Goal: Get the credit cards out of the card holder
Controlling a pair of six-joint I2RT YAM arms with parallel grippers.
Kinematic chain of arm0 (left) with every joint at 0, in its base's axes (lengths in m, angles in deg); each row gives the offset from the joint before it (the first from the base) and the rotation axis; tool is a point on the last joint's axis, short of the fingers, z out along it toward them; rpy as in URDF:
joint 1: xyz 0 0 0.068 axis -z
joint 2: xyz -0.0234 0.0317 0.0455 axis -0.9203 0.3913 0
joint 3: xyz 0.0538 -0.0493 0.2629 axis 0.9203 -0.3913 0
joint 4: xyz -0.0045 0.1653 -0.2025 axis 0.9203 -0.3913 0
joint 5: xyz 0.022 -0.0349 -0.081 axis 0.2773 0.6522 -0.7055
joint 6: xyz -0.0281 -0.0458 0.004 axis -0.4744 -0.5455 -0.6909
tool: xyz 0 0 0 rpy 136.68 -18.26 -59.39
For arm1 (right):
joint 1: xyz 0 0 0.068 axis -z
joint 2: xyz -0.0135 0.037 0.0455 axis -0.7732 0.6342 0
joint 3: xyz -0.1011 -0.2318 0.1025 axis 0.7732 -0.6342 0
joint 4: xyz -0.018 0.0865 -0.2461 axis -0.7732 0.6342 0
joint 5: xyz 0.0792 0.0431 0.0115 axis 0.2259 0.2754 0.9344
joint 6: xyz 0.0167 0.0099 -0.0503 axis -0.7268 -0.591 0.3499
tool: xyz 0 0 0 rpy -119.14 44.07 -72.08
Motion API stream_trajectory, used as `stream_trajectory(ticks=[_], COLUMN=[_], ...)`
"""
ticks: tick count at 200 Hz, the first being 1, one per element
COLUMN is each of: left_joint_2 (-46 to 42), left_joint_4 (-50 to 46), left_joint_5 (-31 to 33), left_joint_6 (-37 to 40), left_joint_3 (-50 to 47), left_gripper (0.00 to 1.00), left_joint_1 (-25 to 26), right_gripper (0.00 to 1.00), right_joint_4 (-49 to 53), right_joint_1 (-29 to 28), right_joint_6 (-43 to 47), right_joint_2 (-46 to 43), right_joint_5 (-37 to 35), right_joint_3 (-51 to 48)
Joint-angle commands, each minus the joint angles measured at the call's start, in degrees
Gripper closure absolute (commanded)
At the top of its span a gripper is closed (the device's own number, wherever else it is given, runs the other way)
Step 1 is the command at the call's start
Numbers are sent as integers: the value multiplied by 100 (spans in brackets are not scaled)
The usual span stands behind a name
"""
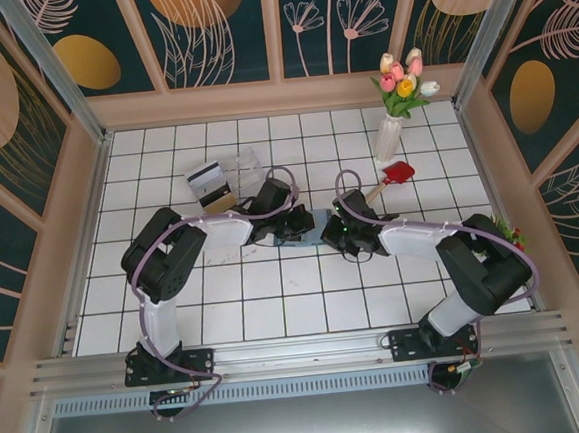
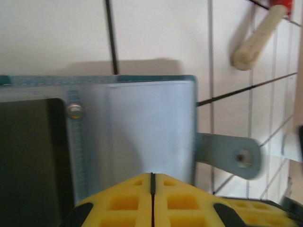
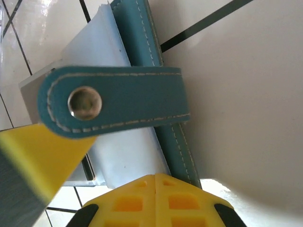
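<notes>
Teal card holder [image 2: 142, 127] lies open, grey pocket showing; left gripper [image 2: 152, 182] and right gripper [image 3: 155, 183] have jaws together at its edges.

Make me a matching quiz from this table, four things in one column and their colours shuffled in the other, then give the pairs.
Things:
1. card holder
2. vase
3. shovel blade
4. box

Colours:
A. clear
B. red
C. teal
D. white

Pairs: 1-C, 2-D, 3-B, 4-A
</notes>
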Motion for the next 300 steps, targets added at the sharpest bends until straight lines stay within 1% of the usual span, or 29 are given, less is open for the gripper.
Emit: stream_trajectory(ticks=[1,24,48,74,93,106,139,175,193,228,261,286,300], left_joint_2=[-713,-1034,-1219,-1286,-1257,-1169,-996,-822,-756,-558,-431,-305,-276], left_joint_4=[125,76,-280,-727,-956,-995,-960,-801,-758,-653,-673,-704,-798], left_joint_5=[-143,-49,335,771,1019,1076,1105,771,777,520,524,446,532], left_joint_6=[60,99,230,467,601,605,514,481,481,540,550,468,416], left_joint_3=[-230,-489,-542,-545,-545,-542,-547,-540,-540,-543,-542,-542,-541], left_gripper=[89,85,83,81,81,81,83,85,85,87,87,88,88], left_joint_1=[-145,-342,-499,-585,-640,-689,-786,-819,-815,-820,-865,-872,-868], right_gripper=[94,94,94,93,90,87,84,84,82,81,81,83,84], right_joint_4=[64,77,338,547,622,599,597,626,620,347,268,20,14], right_joint_1=[-37,-42,-134,-159,-189,-239,-270,-261,-243,-145,-62,10,35], right_joint_6=[37,104,256,364,431,503,636,835,945,1012,1112,1192,1242], right_joint_2=[73,109,191,376,490,578,1009,1315,1335,1395,1508,1556,1630], right_joint_5=[-10,122,-34,26,-5,-36,-4,-11,-20,305,407,717,804], right_joint_3=[277,453,837,1251,1465,1600,1931,2108,2106,1987,1875,1710,1704])
